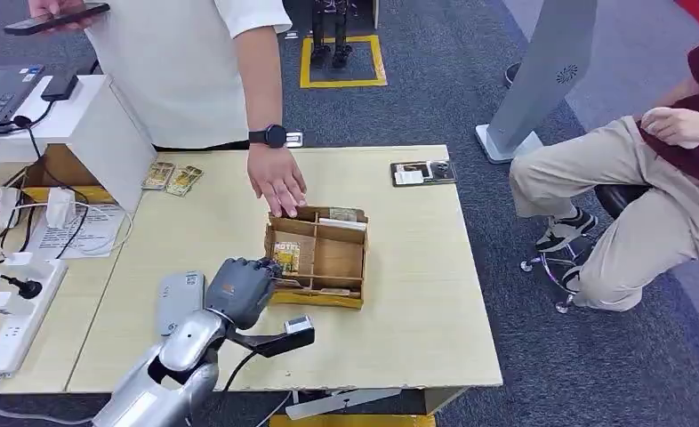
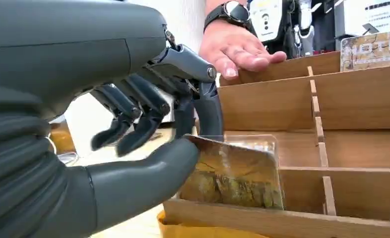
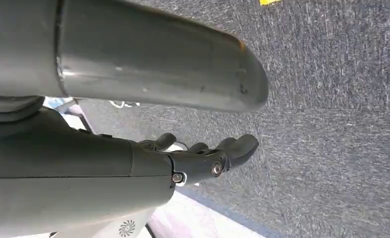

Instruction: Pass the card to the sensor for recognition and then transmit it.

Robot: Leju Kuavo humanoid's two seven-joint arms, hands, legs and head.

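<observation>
I find the task at its first stage: my left robot hand [image 2: 148, 148] pinches the card [image 2: 232, 173] in the wooden box [image 1: 339, 258] near the counter's front edge, sensor pass and handover outstanding; right robot hand [image 3: 203, 153] hangs empty.

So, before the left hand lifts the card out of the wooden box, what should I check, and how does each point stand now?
1. Left hand pinches the card between thumb and fingers: ok.
2. Card free of the wooden box: not ok, its lower edge sits behind the front wall.
3. Person's hand clear of the box: not ok, it rests on the far rim.
4. Grip firm enough to lift: cannot tell.
5. Right hand out of the way: ok, it hangs over the carpet.
</observation>
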